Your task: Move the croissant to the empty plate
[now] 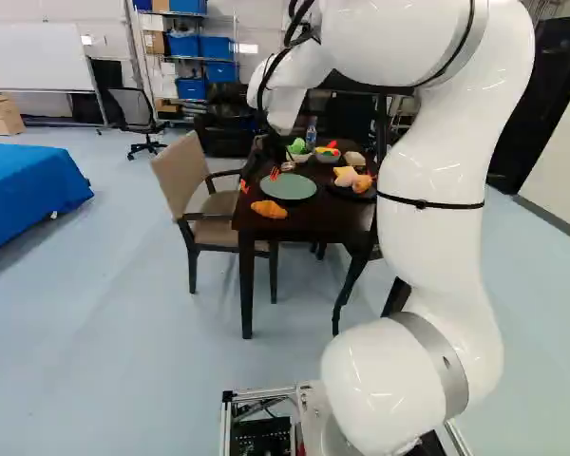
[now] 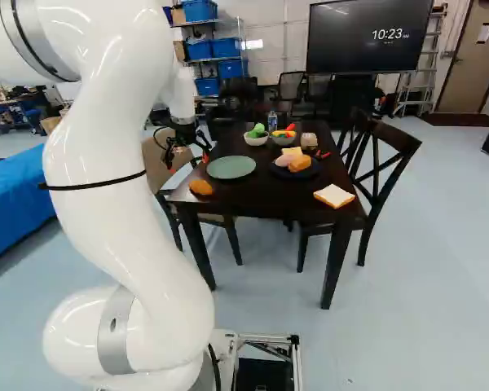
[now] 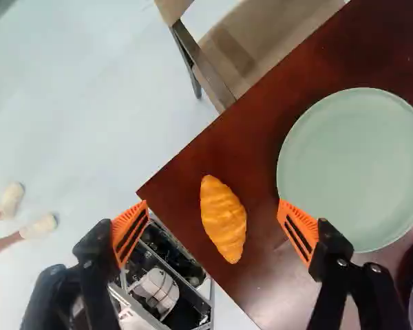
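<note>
My gripper (image 1: 259, 180) hangs over the near left part of the table in the left base view. In the wrist view the gripper (image 3: 213, 213) stands wide open, its orange pads to either side of the croissant (image 3: 224, 218), touching nothing. The croissant lies flat on the dark wood, close to the table's corner, below the fingers. The pale green plate (image 3: 351, 165) is bare and lies beside the croissant, apart from it; one fingertip shows at its rim. In the right base view the croissant (image 2: 200, 186) is nearer than the plate (image 2: 231, 167).
The dark table (image 2: 253, 195) also bears a dark plate (image 2: 279, 170) with food, two bowls of food (image 2: 256, 139), a bottle (image 2: 272, 122) and a bread slice (image 2: 334, 195). A beige chair (image 1: 181, 169) stands at its left, a dark chair (image 2: 381, 171) at its right.
</note>
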Motion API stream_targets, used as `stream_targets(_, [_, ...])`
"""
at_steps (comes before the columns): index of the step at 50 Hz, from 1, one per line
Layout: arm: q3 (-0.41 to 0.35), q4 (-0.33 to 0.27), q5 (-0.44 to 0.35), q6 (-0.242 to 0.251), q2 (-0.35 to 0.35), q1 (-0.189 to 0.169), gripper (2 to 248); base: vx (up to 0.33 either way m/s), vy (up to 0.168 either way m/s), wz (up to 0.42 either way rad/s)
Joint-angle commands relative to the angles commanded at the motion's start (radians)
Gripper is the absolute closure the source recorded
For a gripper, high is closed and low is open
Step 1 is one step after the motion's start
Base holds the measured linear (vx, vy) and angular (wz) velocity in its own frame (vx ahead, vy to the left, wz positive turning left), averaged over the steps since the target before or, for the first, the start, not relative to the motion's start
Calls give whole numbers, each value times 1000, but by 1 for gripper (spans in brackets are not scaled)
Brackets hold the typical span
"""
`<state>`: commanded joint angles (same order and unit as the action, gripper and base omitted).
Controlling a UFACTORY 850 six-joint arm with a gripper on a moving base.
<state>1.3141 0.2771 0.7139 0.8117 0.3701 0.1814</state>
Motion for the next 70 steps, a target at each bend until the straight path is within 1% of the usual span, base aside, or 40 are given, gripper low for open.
stream_targets(21, [0,0,37,221,0,0,3,0,0,0])
stream_targets(43, [0,0,118,452,0,0,3,0,0,0])
stream_targets(64, [6,0,176,452,4,-1,3,0,0,0])
stream_targets(70, [14,-6,182,452,10,-2,3,0,0,0])
